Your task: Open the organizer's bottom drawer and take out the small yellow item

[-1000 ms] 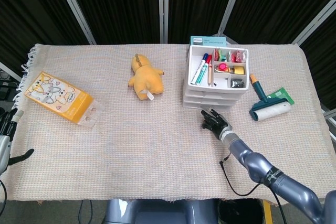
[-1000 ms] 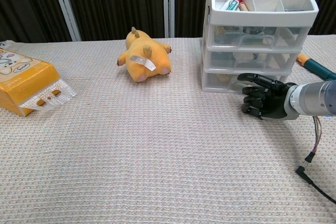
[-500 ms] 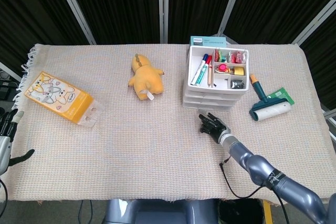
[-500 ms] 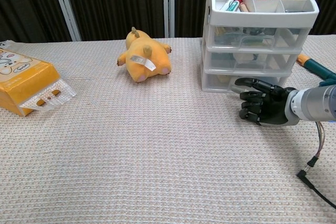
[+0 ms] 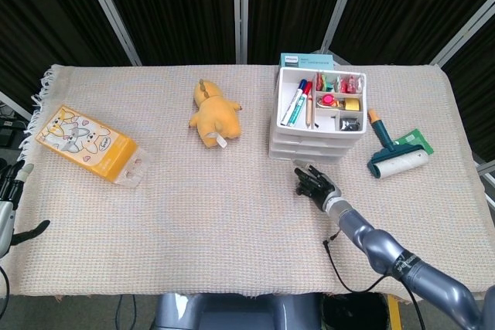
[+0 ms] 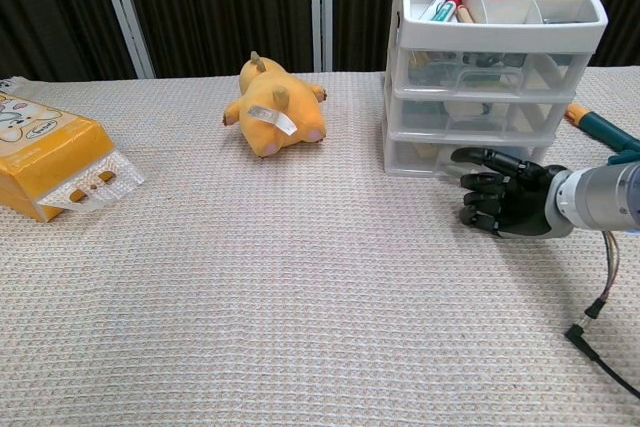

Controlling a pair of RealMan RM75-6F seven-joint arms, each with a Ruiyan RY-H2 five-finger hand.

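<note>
The white organizer [image 5: 317, 130] [image 6: 402, 67] stands at the back right with an open top tray of pens and small items. All its drawers are closed. The bottom drawer [image 6: 432, 155] is translucent, and I can make out a pale yellow item inside it. My right hand [image 5: 314, 185] [image 6: 502, 203] hovers just in front of the bottom drawer, right of its middle. Its fingers are apart and loosely bent toward the drawer front, holding nothing. My left hand [image 5: 9, 200] shows only at the far left edge of the head view, off the table, fingers apart and empty.
A yellow plush toy [image 5: 214, 116] [image 6: 275, 107] lies left of the organizer. An orange snack box [image 5: 89, 144] [image 6: 45, 162] sits far left. A teal lint roller [image 5: 396, 152] [image 6: 598, 129] lies right of the organizer. A black cable [image 5: 340, 256] [image 6: 592, 319] trails below my right forearm.
My right hand drifted slightly left and toward the table's front, then back a little toward the drawer. The drawers stay closed and the left hand has not moved.
</note>
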